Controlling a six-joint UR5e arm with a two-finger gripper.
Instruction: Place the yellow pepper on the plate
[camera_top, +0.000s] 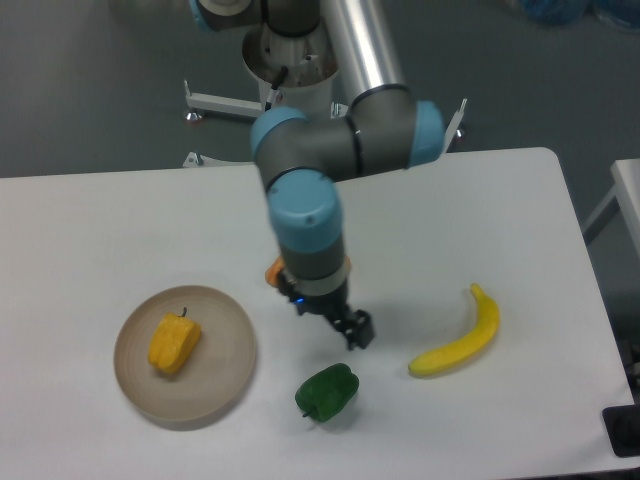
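Fixed camera, high angle over the white table (500, 210). My gripper (357, 328) hangs well above the tabletop near the middle, just beyond and to the right of the green pepper (327, 391), with a visible gap between them. The fingers appear as one dark lump from this angle; I cannot tell how far apart they stand, and nothing shows between or under them. My wrist and forearm rise from there toward the base at the far edge of the table. The yellow pepper (174, 342) lies on the plate (225, 375), left of centre in the dish, its thin dark stem pointing toward the far side. The pepper rests wholly inside the rim. Plate sits at the near left of the table, well apart from my gripper. An orange wedge-shaped lump (273, 270) lies behind my wrist; only a small sliver shows at the left of the arm, the rest is hidden. A banana (462, 342) lies to the right of my gripper, curved, its tip pointing away from the camera, well clear of the green pepper and the plate. Grey floor (80, 80) beyond the table's far edge.
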